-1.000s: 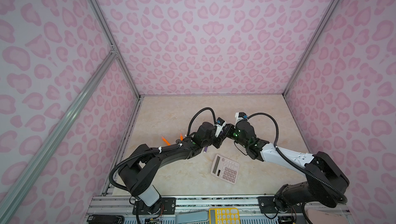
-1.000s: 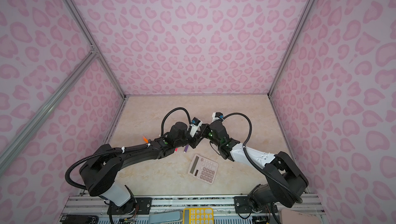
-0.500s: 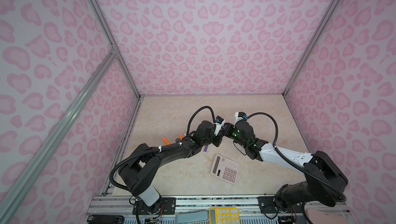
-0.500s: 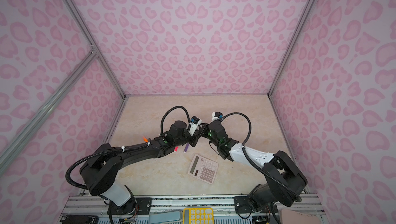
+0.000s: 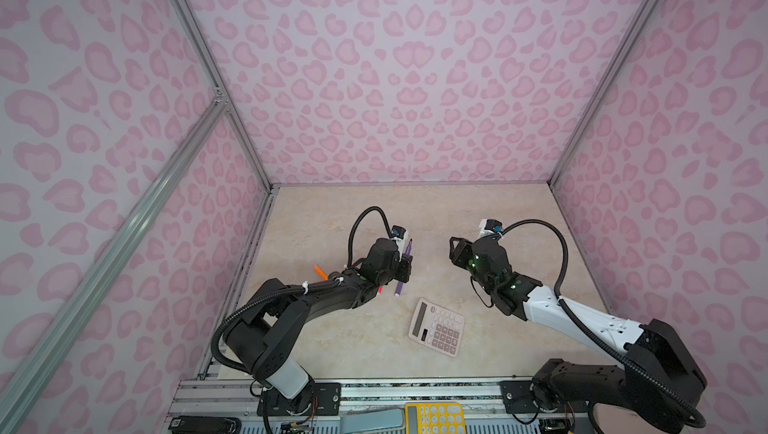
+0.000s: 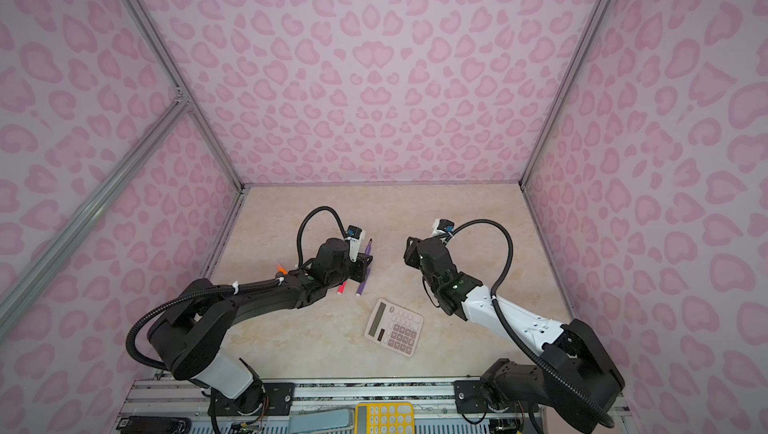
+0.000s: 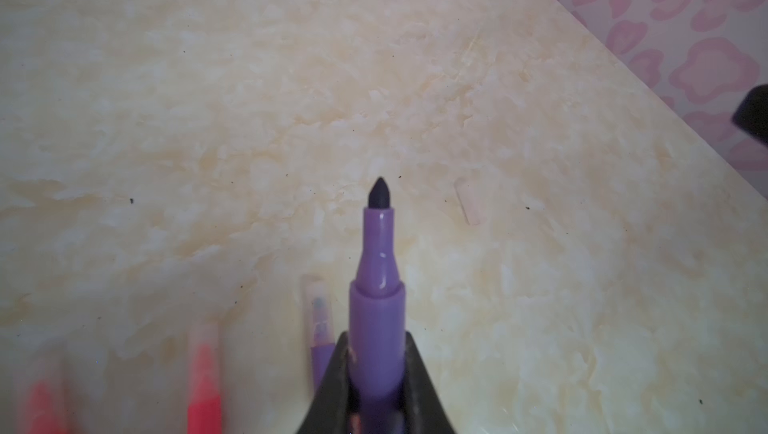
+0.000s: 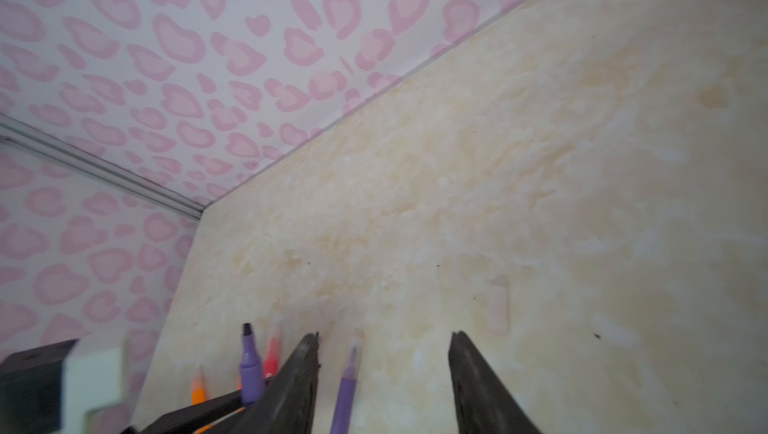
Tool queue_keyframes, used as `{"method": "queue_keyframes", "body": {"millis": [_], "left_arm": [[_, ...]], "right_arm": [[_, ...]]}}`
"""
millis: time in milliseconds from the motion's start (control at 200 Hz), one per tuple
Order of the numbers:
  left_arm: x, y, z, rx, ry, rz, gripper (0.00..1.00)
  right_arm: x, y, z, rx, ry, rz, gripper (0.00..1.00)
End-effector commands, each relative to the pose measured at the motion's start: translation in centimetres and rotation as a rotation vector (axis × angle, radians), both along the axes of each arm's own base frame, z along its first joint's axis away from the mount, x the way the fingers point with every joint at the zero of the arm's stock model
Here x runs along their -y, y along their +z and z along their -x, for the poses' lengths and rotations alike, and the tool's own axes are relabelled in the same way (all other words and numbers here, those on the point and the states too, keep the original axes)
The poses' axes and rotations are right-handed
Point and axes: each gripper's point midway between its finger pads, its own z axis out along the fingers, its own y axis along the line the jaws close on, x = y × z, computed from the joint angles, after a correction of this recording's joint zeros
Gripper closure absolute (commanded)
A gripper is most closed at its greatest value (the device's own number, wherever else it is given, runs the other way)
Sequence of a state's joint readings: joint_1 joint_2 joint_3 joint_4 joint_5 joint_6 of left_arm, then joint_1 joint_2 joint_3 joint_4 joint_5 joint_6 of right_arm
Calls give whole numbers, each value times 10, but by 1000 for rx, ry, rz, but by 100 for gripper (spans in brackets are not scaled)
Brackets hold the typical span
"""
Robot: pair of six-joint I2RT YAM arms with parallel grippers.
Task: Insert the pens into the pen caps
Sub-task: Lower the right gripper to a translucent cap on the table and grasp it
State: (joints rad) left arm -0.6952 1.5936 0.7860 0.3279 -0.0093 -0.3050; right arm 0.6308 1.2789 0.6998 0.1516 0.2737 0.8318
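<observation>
The beige marbled counter [image 5: 457,211] carries everything, closed in by pink spotted wall panels [image 5: 395,78]. The left claw [image 7: 376,340] pinches a purple pen [image 7: 376,307] by its barrel. The pen's bare dark tip juts out beyond the fingers, raised above the counter. The right claw [image 8: 385,334] stands spread with nothing gripped, well apart from the left claw in both top views. A pinkish calculator [image 5: 437,328] lies flat nearer the front edge, between the two arms. Close under the left claw lie a second purple pen [image 8: 347,382], its tip capped in clear plastic, a pink-red pen [image 7: 203,390] and an orange pen [image 5: 319,272]. One loose clear pen cap [image 7: 469,201] lies flat on the counter, apart from the held pen's tip.
</observation>
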Motion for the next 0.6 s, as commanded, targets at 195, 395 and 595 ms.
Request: {"method": "queue_keyframes", "body": {"millis": [195, 395, 595], "left_arm": [[-8, 20, 13, 8, 16, 64, 97], [-8, 18, 16, -2, 13, 68, 97], [-5, 19, 13, -3, 5, 66, 97]], "right_arm": [[21, -79, -5, -264, -20, 203, 62], [3, -119, -16, -369, 25, 261, 64], [8, -134, -26, -412, -9, 337, 62]]}}
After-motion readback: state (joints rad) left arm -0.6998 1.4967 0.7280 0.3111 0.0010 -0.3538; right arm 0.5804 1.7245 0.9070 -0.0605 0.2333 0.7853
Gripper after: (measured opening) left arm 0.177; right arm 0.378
